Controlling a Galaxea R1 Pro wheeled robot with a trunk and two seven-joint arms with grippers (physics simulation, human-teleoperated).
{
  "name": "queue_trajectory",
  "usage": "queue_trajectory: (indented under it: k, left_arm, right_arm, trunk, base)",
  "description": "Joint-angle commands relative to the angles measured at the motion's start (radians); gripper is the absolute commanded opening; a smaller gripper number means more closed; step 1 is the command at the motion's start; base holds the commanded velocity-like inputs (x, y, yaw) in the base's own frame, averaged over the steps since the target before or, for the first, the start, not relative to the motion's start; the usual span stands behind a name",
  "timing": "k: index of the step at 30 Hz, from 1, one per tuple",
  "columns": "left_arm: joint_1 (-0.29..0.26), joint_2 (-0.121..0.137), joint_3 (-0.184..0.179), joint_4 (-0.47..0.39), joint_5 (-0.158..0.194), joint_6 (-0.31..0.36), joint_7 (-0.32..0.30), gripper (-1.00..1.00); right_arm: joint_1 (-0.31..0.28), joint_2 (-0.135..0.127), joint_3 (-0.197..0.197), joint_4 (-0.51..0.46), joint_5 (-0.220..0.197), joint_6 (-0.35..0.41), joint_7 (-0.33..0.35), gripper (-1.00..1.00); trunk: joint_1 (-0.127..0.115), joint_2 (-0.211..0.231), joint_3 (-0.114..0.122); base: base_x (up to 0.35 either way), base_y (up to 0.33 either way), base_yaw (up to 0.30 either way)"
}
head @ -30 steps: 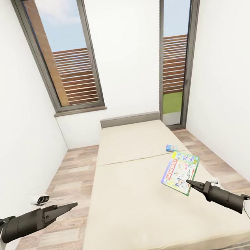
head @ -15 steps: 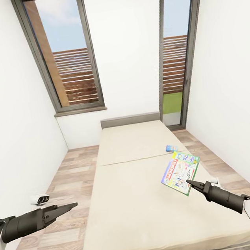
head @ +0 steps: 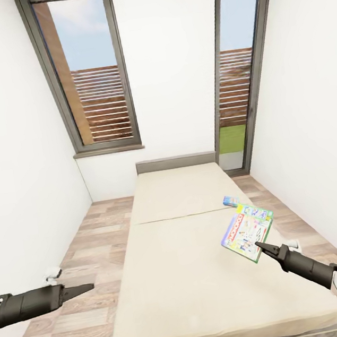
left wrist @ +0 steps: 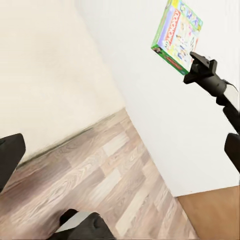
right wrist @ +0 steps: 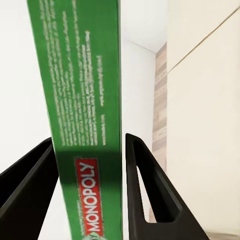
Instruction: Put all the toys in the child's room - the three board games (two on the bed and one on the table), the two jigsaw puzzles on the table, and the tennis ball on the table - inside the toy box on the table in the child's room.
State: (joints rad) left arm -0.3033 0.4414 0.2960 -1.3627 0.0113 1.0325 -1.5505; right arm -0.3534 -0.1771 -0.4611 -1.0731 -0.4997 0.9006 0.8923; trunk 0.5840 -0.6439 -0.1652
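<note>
Monopoly box (head: pixel 247 232) clamped between right tool (head: pixel 260 245) fingers (right wrist: pixel 145 190).

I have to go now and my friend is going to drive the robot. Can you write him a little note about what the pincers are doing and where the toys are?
Right pincer: shut on the Monopoly board game, holding it up above the right side of the bed. In the right wrist view the box's green edge sits between the two fingers.
Left pincer: holds nothing, out over the wood floor left of the bed; open or shut is hard to tell.
Small blue board game: lying on the bed, beyond the held one.
Done: one game picked up.
Left: carry it to the toy box, come back for the blue game, then the other toys.
</note>
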Motion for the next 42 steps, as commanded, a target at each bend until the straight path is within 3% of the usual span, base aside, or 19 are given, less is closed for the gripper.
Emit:
queue_trajectory:
  k: [1, 4, 8, 14, 17, 19, 22, 25, 31, 42]
  left_arm:
    - [-0.005, -0.002, 0.005, 0.005, -0.034, 0.01, 0.018, 1.0]
    - [-0.009, -0.017, 0.013, 0.012, -0.083, 0.009, 0.069, 1.0]
    - [-0.011, -0.026, 0.015, 0.001, -0.096, 0.011, 0.084, 1.0]
    - [-0.011, -0.047, 0.015, 0.008, -0.165, 0.011, 0.188, 1.0]
    - [-0.011, -0.055, 0.015, 0.009, -0.182, 0.012, 0.231, 1.0]
    - [-0.011, -0.072, 0.014, 0.01, -0.188, 0.012, 0.243, 1.0]
    - [-0.011, -0.118, 0.009, 0.008, -0.196, 0.011, 0.254, 1.0]
    - [-0.011, -0.139, 0.006, 0.007, -0.2, 0.01, 0.265, 1.0]
    - [-0.011, -0.149, 0.006, 0.007, -0.201, 0.011, 0.272, 1.0]
    - [-0.011, -0.154, 0.012, 0.001, -0.198, 0.009, 0.272, 1.0]
  right_arm:
    - [-0.001, 0.0, -0.002, 0.001, 0.003, 0.003, 0.003, -1.0]
    - [-0.001, 0.001, -0.003, 0.002, 0.005, -0.001, 0.0, -1.0]
    - [-0.001, 0.001, -0.002, 0.001, 0.01, -0.005, -0.002, -1.0]
    - [-0.001, 0.003, 0.025, -0.006, 0.018, -0.009, -0.017, -1.0]
    - [-0.001, 0.003, 0.035, -0.007, 0.023, -0.008, -0.034, -1.0]
    - [-0.001, 0.002, 0.036, -0.004, 0.023, -0.007, -0.039, -1.0]
    - [-0.001, 0.0, 0.033, 0.001, 0.021, -0.005, -0.041, -1.0]
    - [-0.001, 0.001, 0.026, 0.004, 0.02, -0.004, -0.04, -1.0]
    - [-0.001, 0.001, 0.021, 0.005, 0.02, -0.004, -0.039, -1.0]
    - [-0.001, 0.001, 0.023, 0.005, 0.026, -0.006, -0.043, -1.0]
  trunk:
    - [-0.004, 0.006, 0.002]
    - [-0.015, 0.027, 0.012]
    - [-0.03, 0.055, 0.027]
    - [-0.053, 0.097, 0.046]
    - [-0.065, 0.118, 0.056]
    - [-0.073, 0.132, 0.062]
    - [-0.084, 0.153, 0.071]
    - [-0.096, 0.174, 0.081]
    - [-0.119, 0.216, 0.1]
    - [-0.119, 0.216, 0.101]
  base:
    - [0.0, 0.0, -0.133]
    - [0.0, 0.0, -0.215]
    - [0.0, 0.0, -0.224]
    - [0.0, 0.0, 0.191]
    - [0.0, 0.0, 0.278]
    - [0.0, 0.0, 0.286]
    - [0.0, 0.0, 0.289]
    - [0.0, 0.0, 0.29]
    - [0.0, 0.0, 0.291]
    - [0.0, -0.01, 0.223]
